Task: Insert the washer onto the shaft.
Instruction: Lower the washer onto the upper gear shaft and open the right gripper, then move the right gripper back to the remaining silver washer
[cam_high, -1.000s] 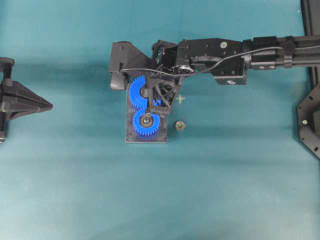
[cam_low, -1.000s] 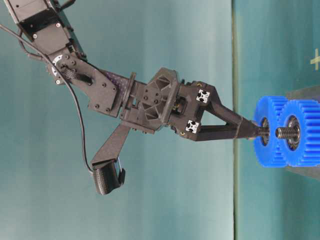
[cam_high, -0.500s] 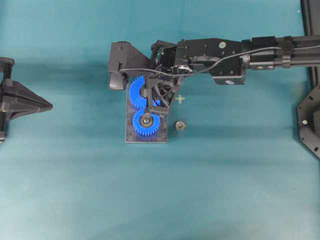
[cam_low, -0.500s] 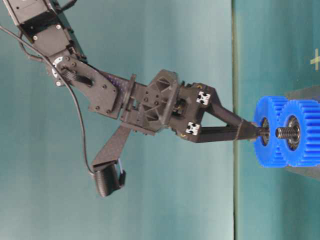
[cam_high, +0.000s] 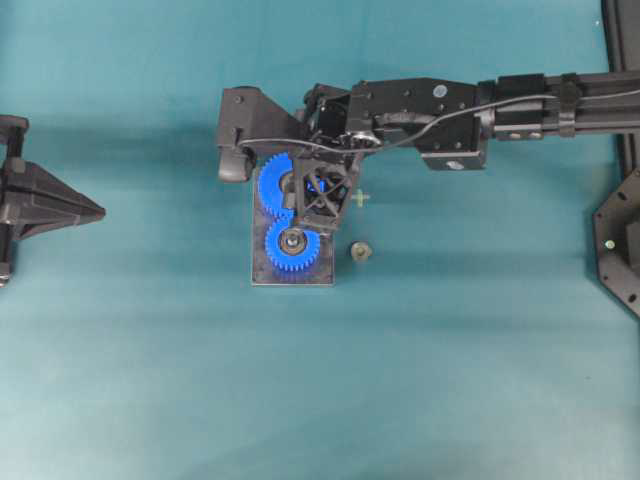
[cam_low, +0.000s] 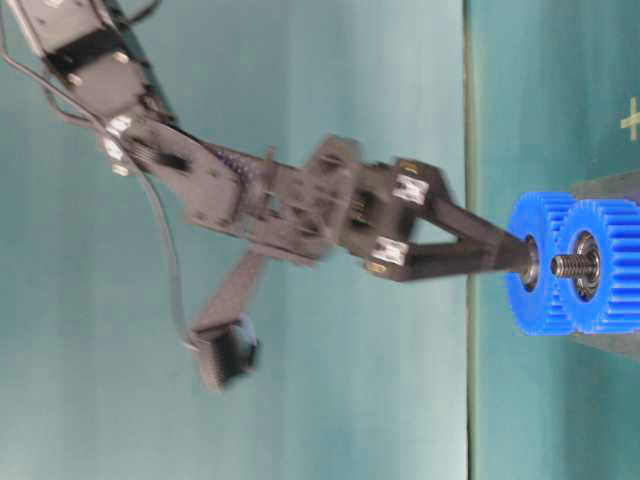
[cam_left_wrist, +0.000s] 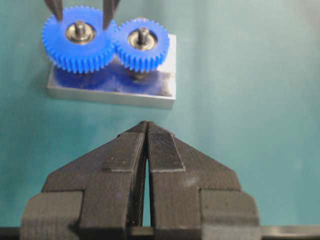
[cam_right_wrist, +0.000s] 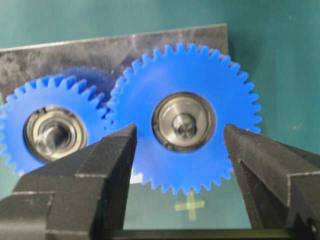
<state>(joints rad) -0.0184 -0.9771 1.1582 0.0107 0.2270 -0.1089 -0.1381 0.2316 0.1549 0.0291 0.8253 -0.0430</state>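
Overhead: my right gripper (cam_high: 300, 190) sits over the big gear (cam_high: 277, 186), way nearer than the left gripper (cam_high: 95, 210), which is far off & pinched shut.

Right wrist cam: fingers (cam_right_wrist: 112, 150) spread wide, holding nothing; washer (cam_right_wrist: 183, 121) lies flat round the shaft (cam_right_wrist: 184, 125), dead center between them, shaft axis pointing straight at my palm.

Left wrist cam: same shaft (cam_left_wrist: 80, 27) stands between my right gripper's tips.

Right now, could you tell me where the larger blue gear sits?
In the right wrist view, the larger blue gear sits on the metal base plate, meshed with the smaller gear.
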